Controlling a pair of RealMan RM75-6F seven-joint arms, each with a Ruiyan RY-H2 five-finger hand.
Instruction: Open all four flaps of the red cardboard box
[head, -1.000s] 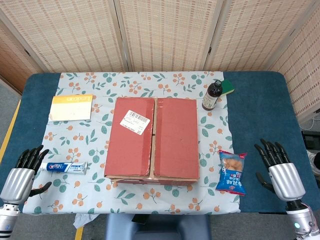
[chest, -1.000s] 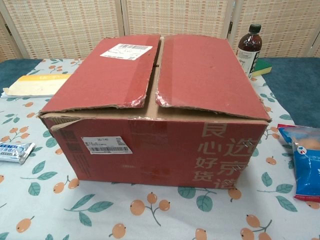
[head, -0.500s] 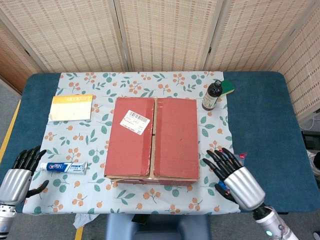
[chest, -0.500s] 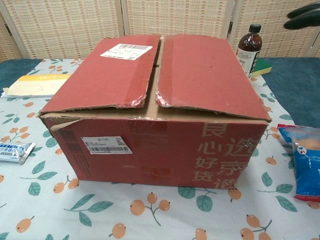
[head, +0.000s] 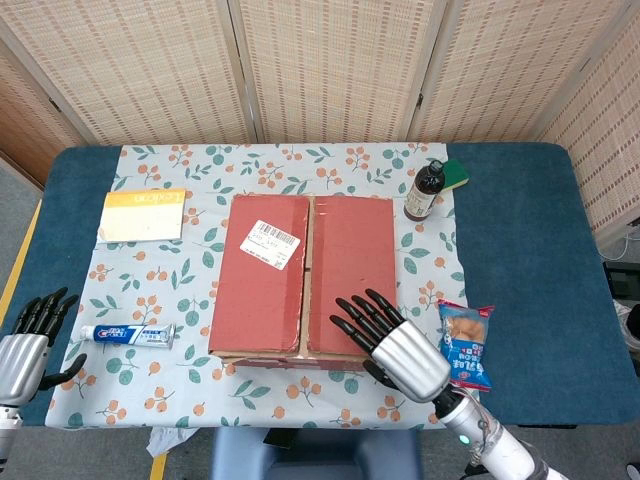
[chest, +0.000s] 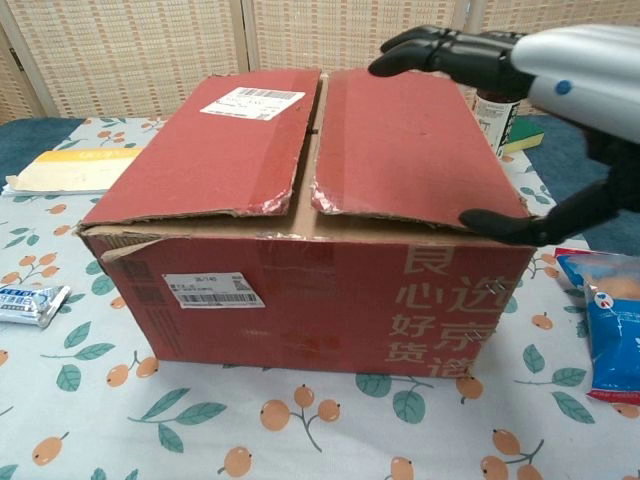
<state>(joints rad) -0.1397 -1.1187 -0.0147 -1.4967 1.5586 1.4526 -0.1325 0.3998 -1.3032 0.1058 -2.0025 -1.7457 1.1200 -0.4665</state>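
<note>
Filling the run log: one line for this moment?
box: flaps closed | right hand: open, above right flap | left hand: open, idle

Matt red cardboard box (head: 304, 277) with torn edges sits on printed cloth (head: 180, 250).

Yellow booklet (head: 144, 214) far left on floral tablecloth (head: 330, 165); toothpaste tube (head: 127, 335) near left edge; dark bottle (head: 425, 191) beside green sponge (head: 456, 176); blue snack bag (head: 465, 345) right.
</note>
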